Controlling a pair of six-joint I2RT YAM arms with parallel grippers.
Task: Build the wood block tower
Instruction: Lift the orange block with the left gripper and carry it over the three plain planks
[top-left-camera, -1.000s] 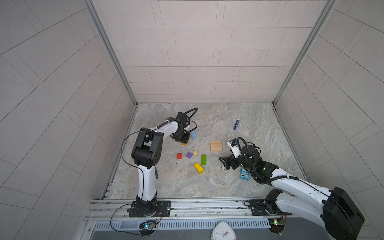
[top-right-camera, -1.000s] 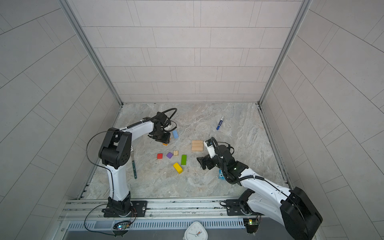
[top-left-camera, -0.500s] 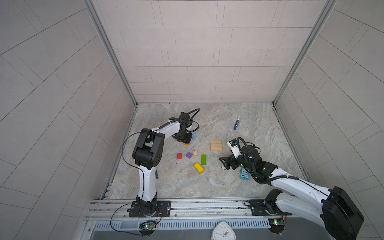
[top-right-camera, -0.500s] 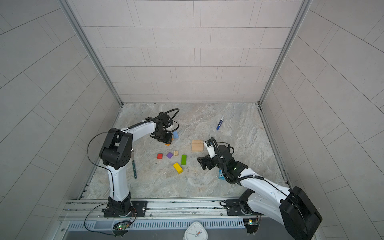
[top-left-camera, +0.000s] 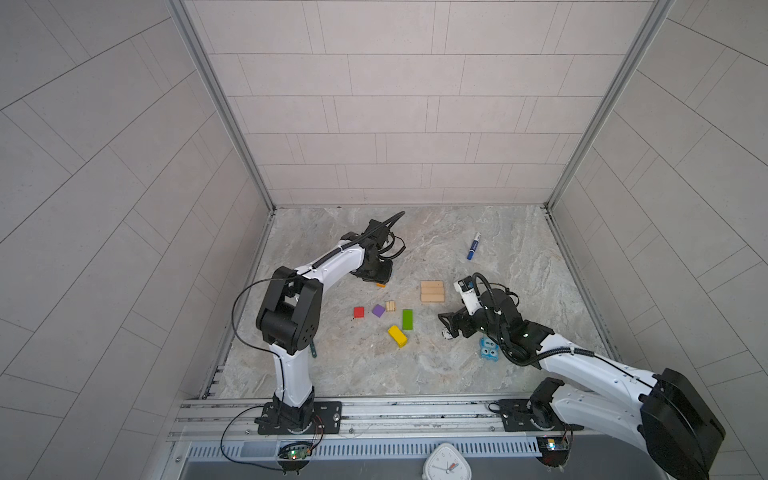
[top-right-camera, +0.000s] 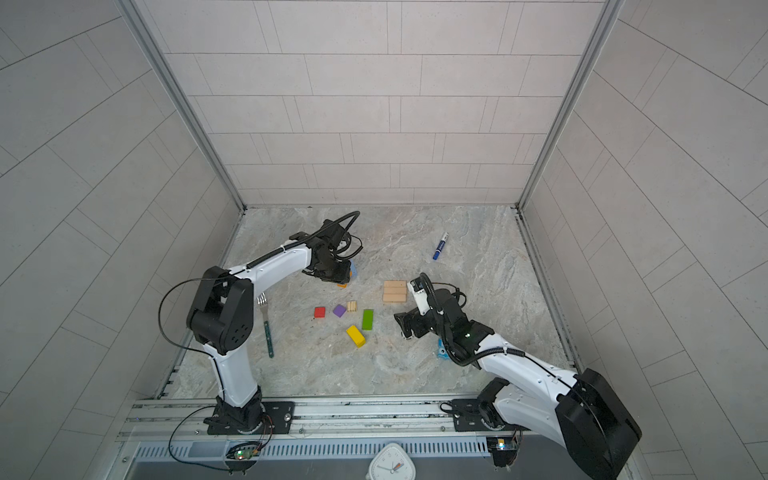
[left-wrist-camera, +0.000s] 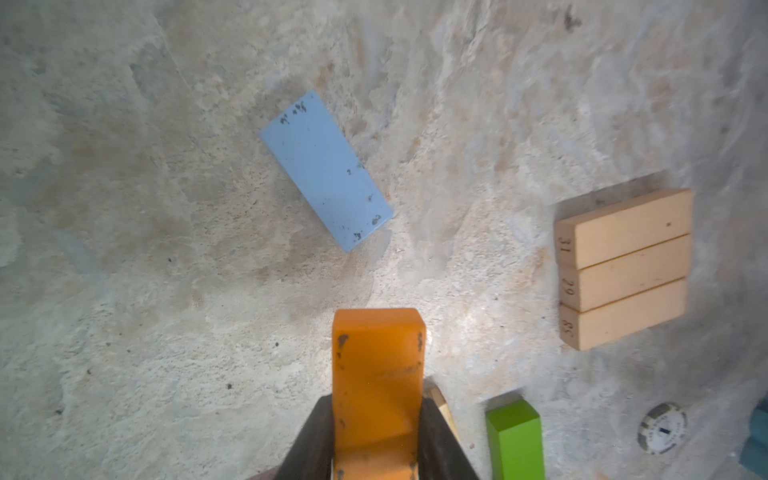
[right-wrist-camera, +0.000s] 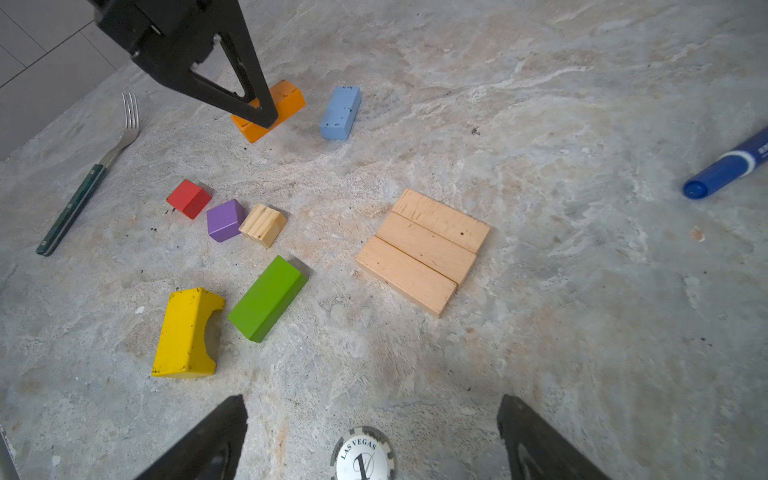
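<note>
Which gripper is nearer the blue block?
Left. The left gripper, shut on the orange block, sits beside the blue block; the right gripper, open, is just short of the tan bars.

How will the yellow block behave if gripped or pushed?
The yellow block looks like rigid painted wood, so it probably will not bend. Flat faces suggest sliding, not rolling. The arched cut-out in one side may give poorer grip there.
</note>
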